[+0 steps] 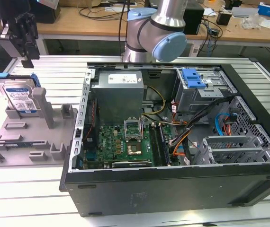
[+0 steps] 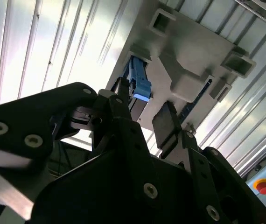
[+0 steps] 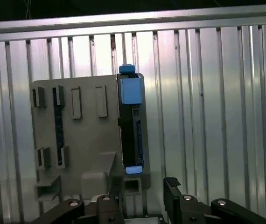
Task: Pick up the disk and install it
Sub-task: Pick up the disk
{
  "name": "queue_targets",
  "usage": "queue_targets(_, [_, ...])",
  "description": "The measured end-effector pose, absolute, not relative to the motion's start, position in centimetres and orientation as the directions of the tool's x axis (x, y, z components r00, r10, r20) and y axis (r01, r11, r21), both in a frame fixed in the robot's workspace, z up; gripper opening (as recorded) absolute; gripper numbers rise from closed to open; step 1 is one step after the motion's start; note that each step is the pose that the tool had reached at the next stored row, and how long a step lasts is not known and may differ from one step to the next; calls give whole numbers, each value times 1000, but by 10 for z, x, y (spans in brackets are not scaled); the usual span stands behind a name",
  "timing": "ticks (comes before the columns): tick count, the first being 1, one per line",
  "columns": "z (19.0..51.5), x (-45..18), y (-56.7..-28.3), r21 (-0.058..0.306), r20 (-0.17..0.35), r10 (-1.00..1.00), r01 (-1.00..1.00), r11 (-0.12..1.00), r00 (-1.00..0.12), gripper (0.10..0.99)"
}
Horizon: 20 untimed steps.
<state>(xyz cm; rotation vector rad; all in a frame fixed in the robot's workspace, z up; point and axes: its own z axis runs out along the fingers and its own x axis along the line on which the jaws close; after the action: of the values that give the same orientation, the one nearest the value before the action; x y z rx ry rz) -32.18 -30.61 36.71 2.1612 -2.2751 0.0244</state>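
Bench: ribbed aluminium bench (image 1: 26, 198) carries a grey holder (image 1: 45, 137) and an open computer case (image 1: 173, 189).
Disk: I see the disk (image 1: 19, 97) on edge in that holder, straight below the tool (image 1: 26, 60), apart from it.
Axis: its thin upper edge lines up with the tool's gap.
Tool: spread, holding nothing.
Room: a holder post (image 1: 41, 101) stands just beside the disk.

No print but "DELL" on the green board can be read here. The white-and-blue label (image 1: 21, 98) on the disk (image 1: 13, 91) carries lines too fine to make out, and so does the pale sticker (image 1: 120, 77) on the grey power supply (image 1: 121, 97).
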Motion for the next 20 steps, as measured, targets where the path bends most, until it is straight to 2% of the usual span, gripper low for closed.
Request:
queue_targets(13, [360,-400,-306,-9,13,-999,-999,35,-36,482])
queue_targets(20, [357,-402,-306,-9,13,-999,-999,34,-34,482])
